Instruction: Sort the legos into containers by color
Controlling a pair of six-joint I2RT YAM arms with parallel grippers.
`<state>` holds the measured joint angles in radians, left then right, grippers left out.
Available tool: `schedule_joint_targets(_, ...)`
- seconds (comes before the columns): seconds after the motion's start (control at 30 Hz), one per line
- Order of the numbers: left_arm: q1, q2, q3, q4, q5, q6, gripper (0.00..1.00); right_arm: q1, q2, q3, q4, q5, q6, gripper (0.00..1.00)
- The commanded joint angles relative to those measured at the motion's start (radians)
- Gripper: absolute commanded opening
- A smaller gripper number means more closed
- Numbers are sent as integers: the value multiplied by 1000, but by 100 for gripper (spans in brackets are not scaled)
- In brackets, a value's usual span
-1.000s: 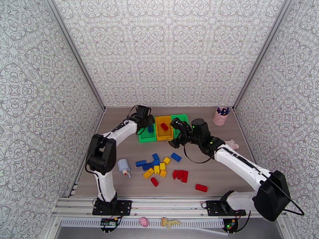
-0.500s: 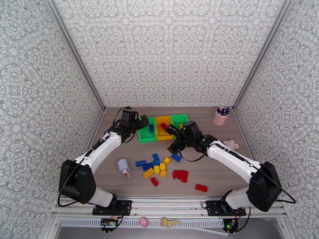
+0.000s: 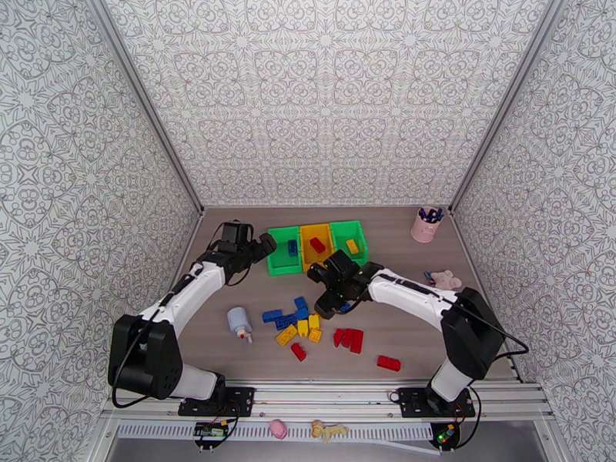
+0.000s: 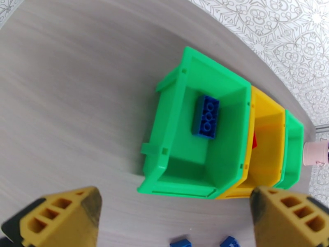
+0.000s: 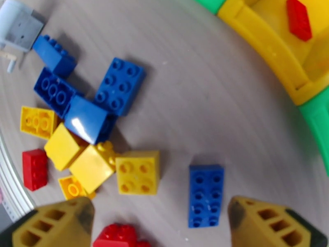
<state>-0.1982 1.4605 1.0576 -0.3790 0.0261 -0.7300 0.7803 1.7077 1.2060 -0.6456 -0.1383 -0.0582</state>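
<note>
The containers stand in a row at the back: a left green bin point(image 3: 282, 263) holding a blue brick point(image 4: 206, 117), a yellow middle bin point(image 3: 314, 261) with a red brick point(image 5: 299, 18), and a right green bin point(image 3: 343, 228) with a yellow brick point(image 3: 353, 246). Loose legos lie in front: blue point(image 3: 271, 316), yellow point(image 5: 137, 171) and red point(image 3: 348, 338). My left gripper point(image 3: 266, 242) hovers open and empty just left of the left green bin. My right gripper point(image 5: 162, 227) is open low over the table, with a blue brick point(image 5: 205, 195) lying between its fingers.
A white-blue bottle point(image 3: 239, 322) lies left of the brick pile. A pink pen cup point(image 3: 426, 224) stands at the back right, with a pink toy figure point(image 3: 446, 280) nearer along the right side. One red brick point(image 3: 388, 363) lies apart toward the front.
My left gripper opened over the left green bin, left the blue brick inside, and drew back to the left. My right arm swung from the bins down to the blue brick.
</note>
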Motion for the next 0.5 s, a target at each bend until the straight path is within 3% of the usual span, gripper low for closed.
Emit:
schedule_joint_targets(0.0,5,-8,-15,17,18,-3,100,13,46,57,-50,-37,34,77)
schedule_joint_targets(0.27,4,-10,-30,20,9,6,100,26,143,119,-85,-42,23,73)
schedule_joint_targets(0.37,3,-12,-35,22,-3,1,100,27,169,129,-77,-40,26,61)
schedule_joint_targets(0.47,2,-12,-38,22,-5,1,100,28,184,130,-63,-40,26,59)
